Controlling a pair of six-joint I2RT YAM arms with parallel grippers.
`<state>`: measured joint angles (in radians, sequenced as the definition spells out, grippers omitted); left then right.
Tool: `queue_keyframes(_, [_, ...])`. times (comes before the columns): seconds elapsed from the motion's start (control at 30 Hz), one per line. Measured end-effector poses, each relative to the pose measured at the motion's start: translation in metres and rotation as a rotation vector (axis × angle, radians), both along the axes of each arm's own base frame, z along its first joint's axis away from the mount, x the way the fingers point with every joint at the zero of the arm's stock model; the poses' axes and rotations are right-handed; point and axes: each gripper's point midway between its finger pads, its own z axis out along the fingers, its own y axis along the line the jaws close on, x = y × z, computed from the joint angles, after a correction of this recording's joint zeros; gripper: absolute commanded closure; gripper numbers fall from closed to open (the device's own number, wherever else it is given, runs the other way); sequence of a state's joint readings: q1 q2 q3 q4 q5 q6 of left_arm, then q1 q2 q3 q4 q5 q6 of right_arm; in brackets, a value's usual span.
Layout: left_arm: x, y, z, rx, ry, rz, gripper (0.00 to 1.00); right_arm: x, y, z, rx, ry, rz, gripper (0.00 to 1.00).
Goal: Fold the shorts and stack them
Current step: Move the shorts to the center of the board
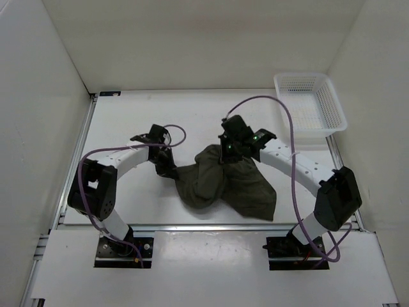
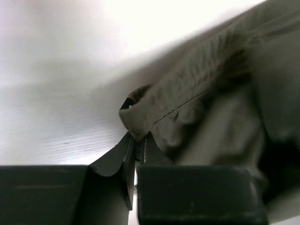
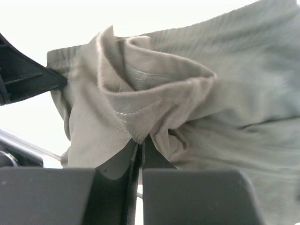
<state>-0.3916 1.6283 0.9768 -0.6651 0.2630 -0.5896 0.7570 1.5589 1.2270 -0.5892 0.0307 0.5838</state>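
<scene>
White walls enclose a white tabletop. Shorts lie bunched near the middle of the near edge, between the two arms, and are pulled up off the surface at two points.

Left hand: clamped on a corner of the cloth at the pile's left side. The wrist view shows the fingertips pinching just under a stitched seam.

Right hand: likewise shut on the cloth, at the far side of the pile. Its wrist view shows the tips meeting with a peak of fabric caught between them.

Reading of the hold: two separate pinches on the edge, probably to lift and spread the garment flat before any fold. No fold is made yet, judging by the crumpled, overlapping layers.

Basket: far right corner, well apart from the cloth.

Not resolved:
- Which part each hand holds, waistband or leg hem. The seam in the left wrist view may be a hem.
- Drawstring not seen.
- Both legs are lost in the heap.
- Each hand's own body blocks the bottom of its wrist view, and the backgrounds are washed out.
</scene>
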Motion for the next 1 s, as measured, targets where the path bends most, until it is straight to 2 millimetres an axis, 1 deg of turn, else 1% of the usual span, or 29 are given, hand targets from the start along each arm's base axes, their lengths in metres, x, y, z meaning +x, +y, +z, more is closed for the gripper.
queue_keyframes(0.07, [0.024, 0.005, 0.021, -0.042, -0.039, 0.034, 0.9, 0.024, -0.006, 0.032, 0.023, -0.072, -0.022, 1.0])
queue_keyframes(0.13, [0.061, 0.016, 0.056, -0.071, -0.123, 0.08, 0.9, 0.055, -0.019, 0.071, 0.046, -0.15, -0.057, 1.0])
queue_keyframes(0.17, [0.079, 0.022, 0.078, -0.079, -0.174, 0.096, 0.9, 0.07, -0.027, 0.091, 0.055, -0.189, -0.078, 1.0])
queue_keyframes(0.23, [0.117, 0.032, 0.132, -0.1, -0.311, 0.122, 0.9, 0.105, -0.046, 0.144, 0.092, -0.312, -0.127, 1.0])
queue_keyframes(0.27, [0.131, 0.038, 0.161, -0.11, -0.38, 0.134, 0.9, 0.12, -0.061, 0.176, 0.109, -0.382, -0.155, 1.0])
queue_keyframes(0.3, [0.143, 0.043, 0.189, -0.12, -0.447, 0.144, 0.9, 0.129, -0.071, 0.202, 0.126, -0.44, -0.176, 1.0])
queue_keyframes(0.33, [0.153, 0.048, 0.218, -0.13, -0.515, 0.157, 0.9, 0.136, -0.082, 0.23, 0.145, -0.501, -0.196, 1.0])
queue_keyframes(0.37, [0.159, 0.053, 0.246, -0.142, -0.575, 0.168, 0.9, 0.138, -0.091, 0.257, 0.161, -0.552, -0.207, 1.0])
queue_keyframes(0.43, [0.164, 0.061, 0.297, -0.162, -0.693, 0.19, 0.9, 0.137, -0.098, 0.304, 0.201, -0.651, -0.209, 1.0])
queue_keyframes(0.47, [0.161, 0.066, 0.319, -0.171, -0.746, 0.204, 0.9, 0.131, -0.1, 0.322, 0.223, -0.694, -0.2, 1.0])
queue_keyframes(0.5, [0.155, 0.068, 0.335, -0.176, -0.785, 0.213, 0.9, 0.124, -0.101, 0.33, 0.233, -0.713, -0.191, 1.0])
queue_keyframes(0.53, [0.144, 0.072, 0.35, -0.181, -0.817, 0.225, 0.9, 0.115, -0.102, 0.333, 0.238, -0.717, -0.181, 1.0])
queue_keyframes(0.57, [0.131, 0.074, 0.36, -0.189, -0.845, 0.234, 0.9, 0.106, -0.103, 0.331, 0.243, -0.715, -0.17, 1.0])
queue_keyframes(0.6, [0.116, 0.076, 0.364, -0.191, -0.863, 0.243, 0.86, 0.097, -0.105, 0.321, 0.24, -0.7, -0.166, 1.0])
queue_keyframes(0.63, [0.096, 0.079, 0.361, -0.192, -0.86, 0.253, 0.44, 0.085, -0.109, 0.303, 0.229, -0.661, -0.166, 0.93])
queue_keyframes(0.67, [0.081, 0.08, 0.354, -0.192, -0.858, 0.255, 0.18, 0.077, -0.11, 0.284, 0.223, -0.63, -0.169, 0.78])
queue_keyframes(0.7, [0.065, 0.081, 0.338, -0.189, -0.84, 0.259, 0.0, 0.067, -0.113, 0.258, 0.208, -0.584, -0.174, 0.57])
queue_keyframes(0.73, [0.05, 0.083, 0.315, -0.181, -0.796, 0.266, 0.0, 0.057, -0.116, 0.232, 0.194, -0.527, -0.185, 0.26])
queue_keyframes(0.77, [0.039, 0.084, 0.291, -0.174, -0.747, 0.277, 0.0, 0.048, -0.119, 0.199, 0.172, -0.467, -0.193, 0.21])
queue_keyframes(0.8, [0.029, 0.085, 0.262, -0.16, -0.685, 0.288, 0.0, 0.039, -0.123, 0.164, 0.137, -0.404, -0.203, 0.18])
queue_keyframes(0.83, [0.021, 0.088, 0.229, -0.137, -0.603, 0.299, 0.0, 0.029, -0.128, 0.13, 0.096, -0.323, -0.217, 0.17])
queue_keyframes(0.87, [0.015, 0.09, 0.198, -0.111, -0.519, 0.309, 0.0, 0.022, -0.132, 0.101, 0.055, -0.244, -0.235, 0.17])
queue_keyframes(0.9, [0.01, 0.092, 0.17, -0.083, -0.434, 0.317, 0.0, 0.017, -0.136, 0.08, 0.019, -0.184, -0.253, 0.17])
queue_keyframes(0.93, [0.008, 0.095, 0.149, -0.056, -0.367, 0.326, 0.05, 0.014, -0.14, 0.063, -0.017, -0.133, -0.271, 0.18])
queue_keyframes(0.97, [0.005, 0.097, 0.131, -0.031, -0.304, 0.33, 0.14, 0.013, -0.143, 0.053, -0.039, -0.103, -0.292, 0.27])
queue_keyframes(1.0, [0.004, 0.098, 0.124, -0.017, -0.278, 0.332, 0.26, 0.013, -0.145, 0.05, -0.05, -0.097, -0.306, 0.35])
